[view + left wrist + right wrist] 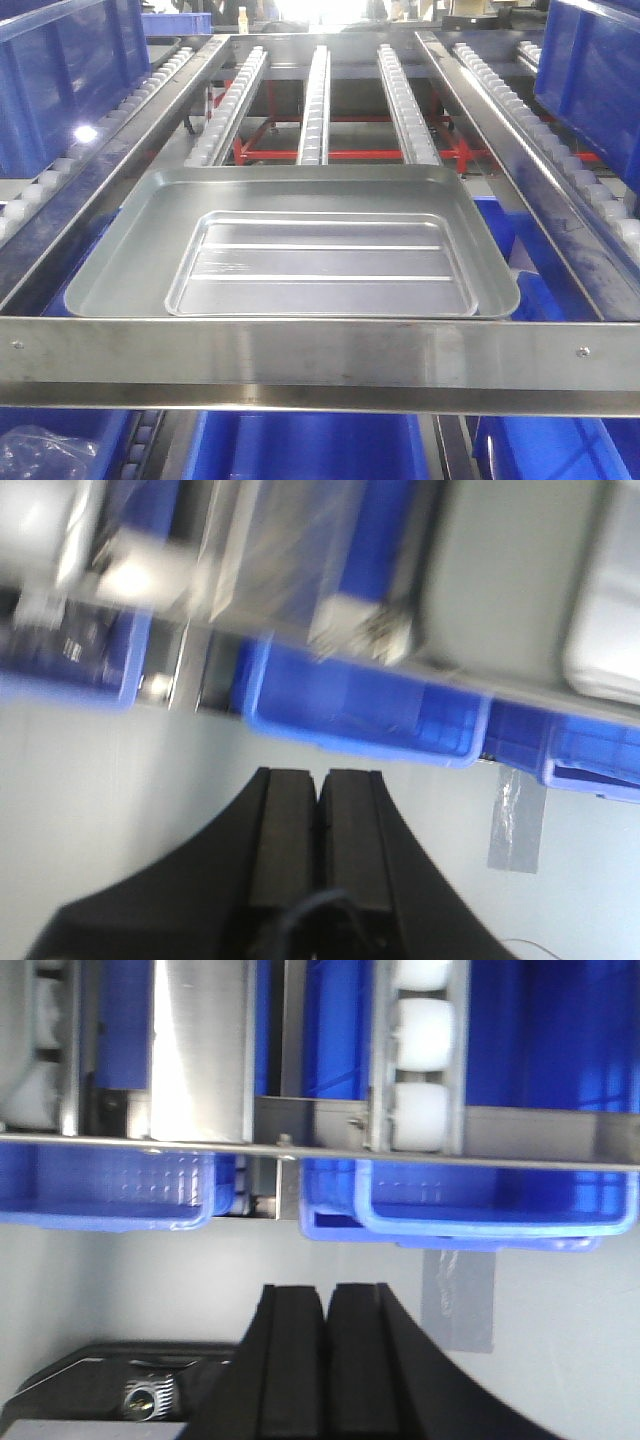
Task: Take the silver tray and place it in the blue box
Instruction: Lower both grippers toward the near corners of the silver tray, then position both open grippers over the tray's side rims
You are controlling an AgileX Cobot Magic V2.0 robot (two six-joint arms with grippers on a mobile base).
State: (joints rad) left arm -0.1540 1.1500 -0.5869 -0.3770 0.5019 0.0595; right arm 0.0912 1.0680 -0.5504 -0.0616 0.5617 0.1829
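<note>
silver tray (295,245) front rim cut off by frame bar (320,355)

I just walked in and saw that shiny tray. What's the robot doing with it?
Nothing is holding the silver tray yet. It lies flat on the roller rails, just behind the steel frame bar. The left gripper and the right gripper are both shut and empty, away from the tray. A blue box sits below the rack.
</note>
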